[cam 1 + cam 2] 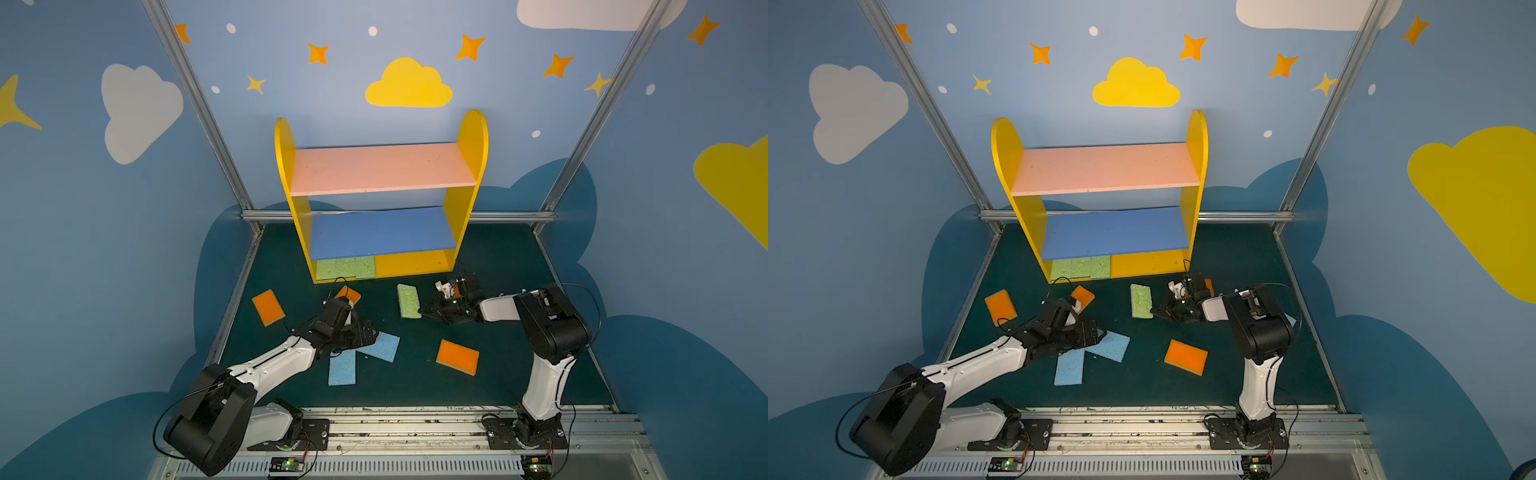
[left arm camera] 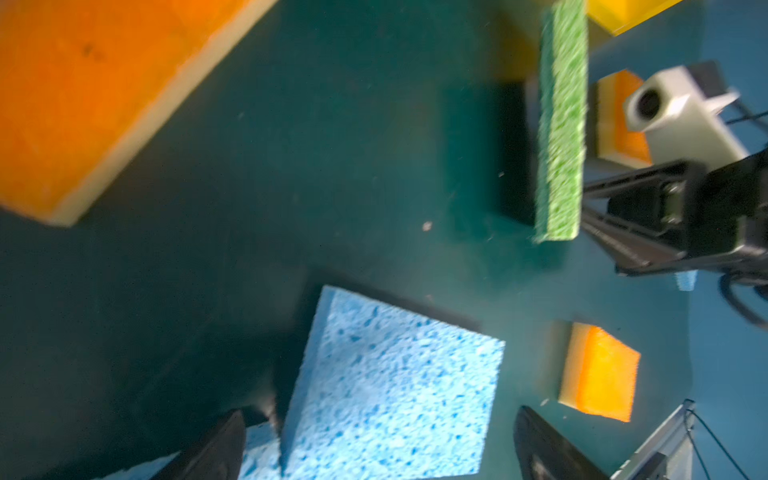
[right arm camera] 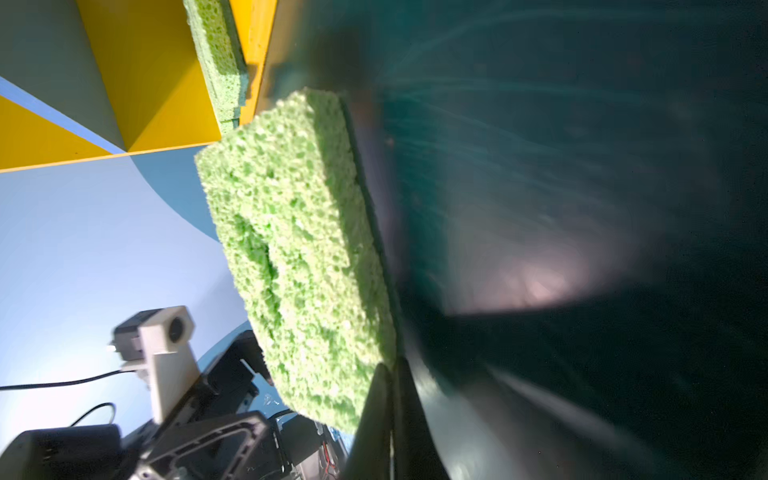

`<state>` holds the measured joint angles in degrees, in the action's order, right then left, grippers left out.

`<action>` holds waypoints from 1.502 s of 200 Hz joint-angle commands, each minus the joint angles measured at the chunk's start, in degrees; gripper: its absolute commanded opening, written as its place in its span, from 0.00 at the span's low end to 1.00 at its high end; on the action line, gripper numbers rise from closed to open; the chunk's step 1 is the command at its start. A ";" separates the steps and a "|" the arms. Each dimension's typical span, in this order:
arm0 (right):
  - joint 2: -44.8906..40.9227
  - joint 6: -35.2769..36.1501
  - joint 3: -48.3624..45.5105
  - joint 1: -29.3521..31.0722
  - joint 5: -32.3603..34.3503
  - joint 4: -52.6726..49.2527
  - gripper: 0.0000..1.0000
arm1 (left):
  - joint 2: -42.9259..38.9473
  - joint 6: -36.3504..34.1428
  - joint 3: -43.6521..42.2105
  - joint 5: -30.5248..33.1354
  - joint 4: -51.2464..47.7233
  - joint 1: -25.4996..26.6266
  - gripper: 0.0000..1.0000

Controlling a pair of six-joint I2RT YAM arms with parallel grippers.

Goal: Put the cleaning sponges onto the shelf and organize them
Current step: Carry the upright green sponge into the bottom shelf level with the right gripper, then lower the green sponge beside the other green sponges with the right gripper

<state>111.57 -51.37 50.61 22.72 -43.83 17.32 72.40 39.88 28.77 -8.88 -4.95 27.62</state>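
The shelf (image 1: 471, 166) stands at the back; three green sponges (image 1: 345, 268) lie side by side on the left of its bottom yellow board. A fourth green sponge (image 1: 408, 300) (image 3: 299, 249) stands tilted up off the mat, and my right gripper (image 1: 422, 311) (image 3: 392, 368) is shut, with its tips pinching that sponge's near lower edge. My left gripper (image 1: 372, 334) (image 2: 382, 436) hangs open just above a blue sponge (image 1: 382, 347) (image 2: 395, 395), which overlaps a second blue sponge (image 1: 342, 368). Orange sponges (image 1: 268, 307) (image 1: 348, 294) (image 1: 458, 356) lie loose on the mat.
The pink board (image 1: 382, 168) and blue board (image 1: 382, 232) carry nothing. Another orange sponge (image 1: 1209, 286) peeks out behind my right wrist, and a blue corner (image 1: 1291, 319) shows behind the right arm. Metal frame posts (image 1: 199, 108) and painted walls enclose the green mat (image 1: 498, 257).
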 commanded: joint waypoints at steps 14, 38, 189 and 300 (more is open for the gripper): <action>3.20 -3.37 2.38 1.22 -1.18 4.32 0.02 | 2.57 -1.35 -1.75 -0.04 -0.42 -0.94 1.00; 4.66 -3.47 4.07 2.08 -0.90 3.95 0.02 | 4.12 -1.60 -0.91 -1.02 0.08 -1.27 0.99; 15.17 -7.72 23.95 4.09 -0.56 2.50 0.02 | -19.64 -3.29 -0.08 7.95 -3.50 -3.81 1.00; 19.88 -6.73 34.00 3.27 1.90 -1.61 0.02 | -23.51 -3.58 -2.38 11.52 -2.73 -4.10 0.99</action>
<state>130.45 -59.92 81.47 26.22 -43.64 18.52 49.23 37.26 27.33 1.61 -7.90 23.88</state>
